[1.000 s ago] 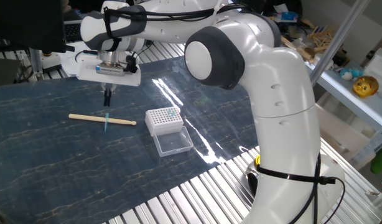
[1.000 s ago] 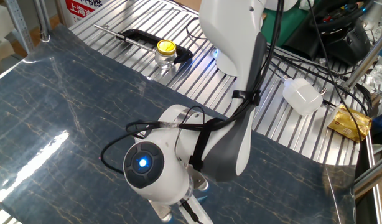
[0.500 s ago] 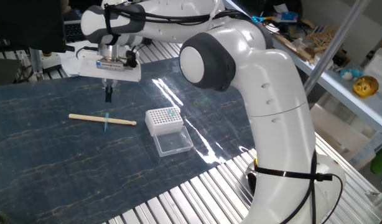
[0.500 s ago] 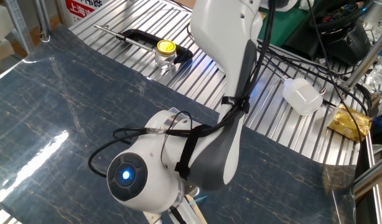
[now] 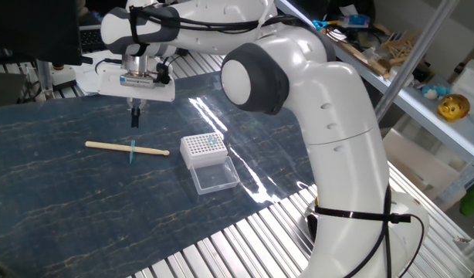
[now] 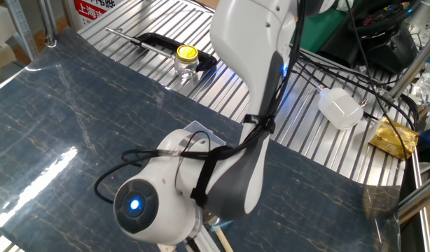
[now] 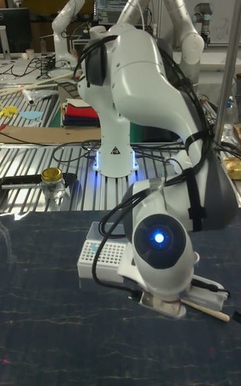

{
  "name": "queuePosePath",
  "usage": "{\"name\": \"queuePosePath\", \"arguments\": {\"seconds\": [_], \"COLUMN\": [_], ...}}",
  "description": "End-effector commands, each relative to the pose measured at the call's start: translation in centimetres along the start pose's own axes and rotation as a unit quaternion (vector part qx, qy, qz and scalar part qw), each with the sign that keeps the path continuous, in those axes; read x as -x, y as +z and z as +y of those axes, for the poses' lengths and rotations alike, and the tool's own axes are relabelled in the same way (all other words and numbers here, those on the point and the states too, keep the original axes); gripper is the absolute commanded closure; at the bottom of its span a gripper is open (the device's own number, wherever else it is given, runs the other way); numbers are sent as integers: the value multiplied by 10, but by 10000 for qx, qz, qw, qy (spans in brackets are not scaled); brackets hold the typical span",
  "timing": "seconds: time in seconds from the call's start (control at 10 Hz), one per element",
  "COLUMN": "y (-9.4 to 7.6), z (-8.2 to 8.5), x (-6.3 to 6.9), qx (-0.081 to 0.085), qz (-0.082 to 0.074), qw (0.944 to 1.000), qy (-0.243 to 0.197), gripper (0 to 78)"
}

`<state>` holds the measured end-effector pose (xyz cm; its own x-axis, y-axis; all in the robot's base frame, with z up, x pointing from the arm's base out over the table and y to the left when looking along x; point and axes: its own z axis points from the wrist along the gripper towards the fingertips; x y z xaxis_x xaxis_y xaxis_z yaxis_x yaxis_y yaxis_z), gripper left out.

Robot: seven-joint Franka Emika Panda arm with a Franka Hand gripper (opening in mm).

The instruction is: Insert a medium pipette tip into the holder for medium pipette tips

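In one fixed view the medium pipette tip (image 5: pixel 133 151), a thin blue cone, lies on the table across a pale wooden stick (image 5: pixel 127 147). My gripper (image 5: pixel 134 117) hangs above it, clear of the table, its dark fingers pressed together with nothing visible between them. To the right stands the holder (image 5: pixel 203 149), a white rack with a grid of holes, its clear lid (image 5: pixel 214 177) folded open in front. The tall fixed view shows the holder (image 7: pixel 100 259) beside my wrist, which hides the gripper. The arm also hides the gripper in the other fixed view.
The wooden stick's end (image 7: pixel 204 310) pokes out beside my wrist. A glass jar with a yellow lid (image 6: pixel 185 59) and a black tool sit on the metal slats past the mat's far edge. My arm's large elbow (image 5: pixel 256 73) hangs over the table's right side.
The gripper has moved a little sideways above the pipette tip and the elbow has shifted slightly. The tip and stick have not moved.
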<state>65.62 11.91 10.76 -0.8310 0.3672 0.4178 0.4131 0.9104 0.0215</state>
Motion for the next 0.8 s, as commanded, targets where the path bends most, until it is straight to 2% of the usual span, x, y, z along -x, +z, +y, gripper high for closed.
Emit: {"name": "queuePosePath", "arguments": {"seconds": [0.1, 0.2, 0.8], "y": [-1, 0, 8], "z": [1, 1, 1], "x": [2, 3, 6], "qx": [-8, -25, -51], "qz": [33, 74, 68], "qw": [10000, 10000, 9999], "qy": [35, 48, 89], "gripper": [776, 776, 776]}}
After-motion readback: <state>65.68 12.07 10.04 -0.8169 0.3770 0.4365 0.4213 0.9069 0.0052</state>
